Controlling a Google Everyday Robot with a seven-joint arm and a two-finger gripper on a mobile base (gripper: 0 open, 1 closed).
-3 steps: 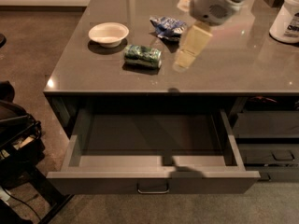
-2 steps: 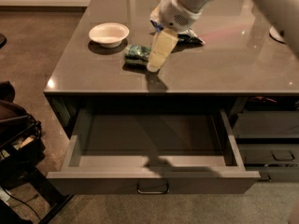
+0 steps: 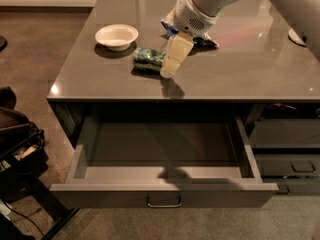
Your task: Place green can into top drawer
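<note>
The green can (image 3: pixel 148 58) lies on its side on the grey countertop (image 3: pixel 225 74), to the right of the white bowl. My gripper (image 3: pixel 169 69) reaches down from the upper right, its pale fingers (image 3: pixel 176 54) just right of the can and partly in front of it. The top drawer (image 3: pixel 162 194) is pulled wide open below the counter's front edge, its silver bar handle (image 3: pixel 164 202) at the front centre. The drawer is empty inside.
A white bowl (image 3: pixel 116 35) sits at the counter's left. A blue-and-white foil snack bag (image 3: pixel 200 38) lies behind my arm. A white object (image 3: pixel 302 36) is at the right edge. Narrower dark drawers (image 3: pixel 287 159) stand to the right. A dark bag (image 3: pixel 17 144) sits on the floor at left.
My arm has swung left and down across the counter, from over the snack bag to right beside the green can. The can, bowl and drawer have not moved.
</note>
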